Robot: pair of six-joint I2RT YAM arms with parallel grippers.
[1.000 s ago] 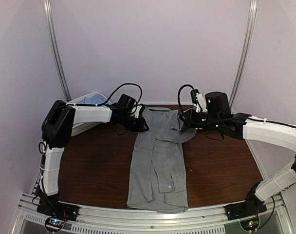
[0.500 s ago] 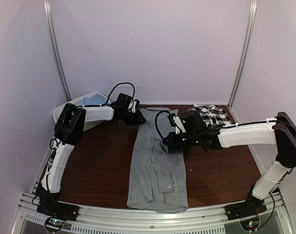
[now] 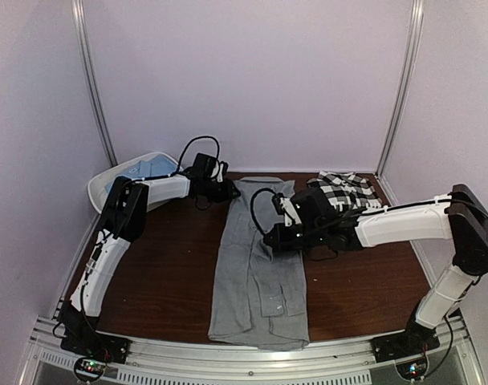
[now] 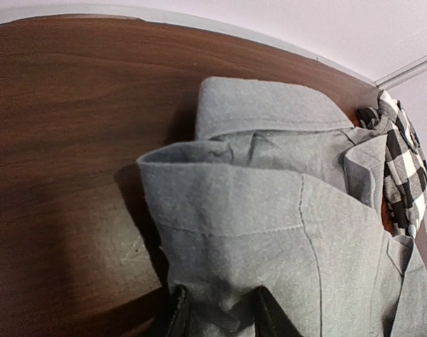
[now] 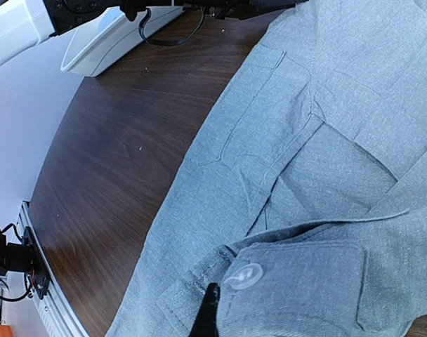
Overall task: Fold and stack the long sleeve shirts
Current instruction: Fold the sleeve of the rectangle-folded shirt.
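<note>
Lab enclosure: plain walls (image 3: pixel 252 80), aluminium base rail (image 3: pixel 228 362)

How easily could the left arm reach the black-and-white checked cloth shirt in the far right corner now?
Probably not easily. The left gripper is open at the plain grey cloth shirt, which lies between, and the right arm stretches before the black-and-white checked shirt.

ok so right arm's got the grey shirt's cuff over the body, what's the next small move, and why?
Probably lower the right gripper to lay the cuff flat on the grey shirt before letting go. The cuff is pinched just over the shirt's middle, and the left gripper is part open at the collar end.
</note>
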